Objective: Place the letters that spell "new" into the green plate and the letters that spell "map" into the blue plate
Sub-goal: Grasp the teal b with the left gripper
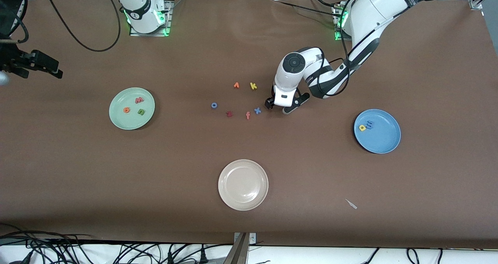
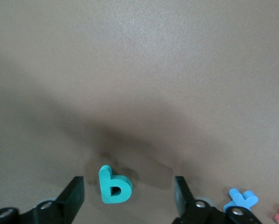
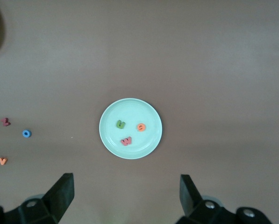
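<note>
The green plate lies toward the right arm's end of the table and holds the green n, orange e and salmon w. The blue plate holds the yellow a and blue m. The teal p lies flat on the table between the fingers of my left gripper, which is open and down at the table, touching nothing; in the front view the p is hidden. High over the green plate, my right gripper waits, open and empty.
Loose letters lie beside the left gripper: blue x, orange-red f, dark red letter, blue o, orange letter, yellow k. A beige plate sits nearer the front camera.
</note>
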Controlling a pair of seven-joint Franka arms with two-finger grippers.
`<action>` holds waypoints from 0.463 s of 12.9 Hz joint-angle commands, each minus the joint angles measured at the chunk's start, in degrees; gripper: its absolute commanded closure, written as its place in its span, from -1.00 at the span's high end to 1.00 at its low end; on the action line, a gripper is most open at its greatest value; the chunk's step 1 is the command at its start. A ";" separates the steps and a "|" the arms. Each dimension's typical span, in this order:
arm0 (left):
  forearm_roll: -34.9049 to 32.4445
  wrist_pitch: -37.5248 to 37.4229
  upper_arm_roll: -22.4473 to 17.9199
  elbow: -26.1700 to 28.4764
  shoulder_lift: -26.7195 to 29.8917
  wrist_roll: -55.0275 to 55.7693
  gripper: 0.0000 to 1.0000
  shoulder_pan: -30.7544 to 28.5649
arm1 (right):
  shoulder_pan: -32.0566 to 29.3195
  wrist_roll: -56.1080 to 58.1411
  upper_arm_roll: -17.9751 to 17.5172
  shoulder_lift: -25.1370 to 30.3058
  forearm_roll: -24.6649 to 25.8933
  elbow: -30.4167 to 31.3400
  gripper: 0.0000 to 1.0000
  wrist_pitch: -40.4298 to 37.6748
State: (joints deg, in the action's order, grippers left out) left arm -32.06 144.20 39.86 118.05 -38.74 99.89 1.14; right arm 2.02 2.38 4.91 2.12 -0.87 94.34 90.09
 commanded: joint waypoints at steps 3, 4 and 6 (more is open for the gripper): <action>-2.13 -0.06 -0.66 -1.15 -0.63 1.10 0.01 0.71 | -1.23 -0.27 -2.19 2.54 0.87 3.57 1.00 2.10; -2.13 -0.06 -0.75 -1.15 -0.63 1.01 -0.15 0.71 | -0.71 -0.27 -2.28 1.84 0.87 2.70 1.00 2.10; -2.22 -0.06 -0.75 -1.15 -0.63 0.74 -0.45 0.71 | -0.70 -0.27 -2.19 1.48 0.87 2.43 1.00 2.19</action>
State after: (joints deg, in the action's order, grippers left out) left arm -32.06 144.12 39.78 117.90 -38.62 99.89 1.14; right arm 1.61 2.33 3.19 3.48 -0.87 96.72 91.75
